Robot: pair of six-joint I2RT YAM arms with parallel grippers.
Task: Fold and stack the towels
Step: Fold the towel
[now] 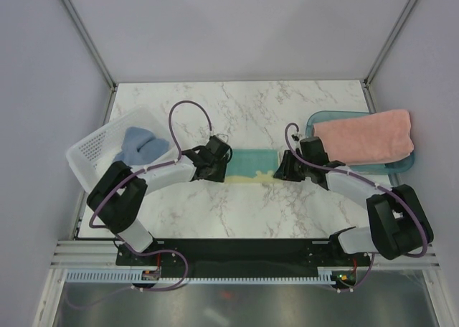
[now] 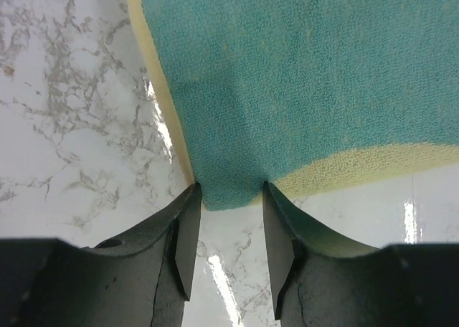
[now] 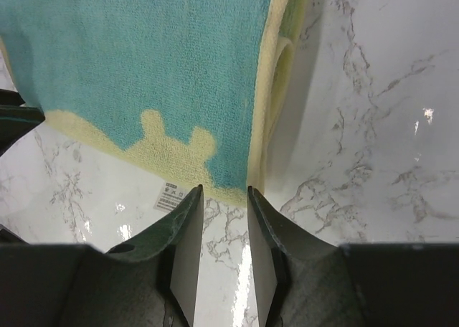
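Note:
The pale-yellow-and-teal towel [image 1: 252, 165] lies flat on the marble table between my two grippers. In the left wrist view its near-left corner [image 2: 228, 196] sits right at the tips of my open left gripper [image 2: 229, 192]. In the right wrist view its near-right corner [image 3: 231, 187] sits at the tips of my open right gripper [image 3: 223, 191], and a small white tag [image 3: 169, 196] sticks out beside it. The salmon-pink towel [image 1: 366, 136] lies folded on the teal tray [image 1: 319, 117]. The blue-grey towel [image 1: 140, 146] lies in the white basket [image 1: 92, 149].
The basket stands at the left edge of the table and the tray at the right edge. Grey enclosure walls surround the table. The marble surface [image 1: 237, 108] stretches behind the towel.

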